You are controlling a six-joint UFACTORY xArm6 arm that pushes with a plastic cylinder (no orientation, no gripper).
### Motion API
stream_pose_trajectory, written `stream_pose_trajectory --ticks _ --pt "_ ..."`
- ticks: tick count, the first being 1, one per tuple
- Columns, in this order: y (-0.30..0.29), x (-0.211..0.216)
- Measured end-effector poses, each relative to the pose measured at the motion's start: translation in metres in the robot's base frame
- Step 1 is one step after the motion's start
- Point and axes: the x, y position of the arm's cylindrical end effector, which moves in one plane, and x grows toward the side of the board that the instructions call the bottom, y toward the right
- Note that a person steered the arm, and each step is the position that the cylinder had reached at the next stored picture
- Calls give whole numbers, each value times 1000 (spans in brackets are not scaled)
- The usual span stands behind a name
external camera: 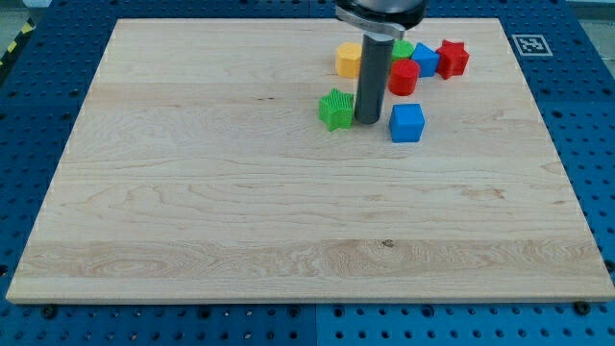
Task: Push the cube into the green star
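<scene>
A blue cube (406,123) sits on the wooden board (240,211) right of centre in the upper part of the view. A green star (336,109) lies to its left, with a gap between them. My tip (367,119) stands in that gap, just right of the green star and left of the blue cube. The rod rises to the view's top and hides part of the blocks behind it.
A cluster lies near the view's top edge: a yellow block (348,59), a red cylinder (403,77), a green block (403,49) partly hidden, a blue block (425,60) and a red star (453,58). A marker tag (529,44) sits at the top right.
</scene>
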Motion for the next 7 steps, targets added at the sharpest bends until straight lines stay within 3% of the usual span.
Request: stream_pose_trajectory --ticks 3,4,7 --pt "79 -26" --pt "128 8" --pt "21 27"
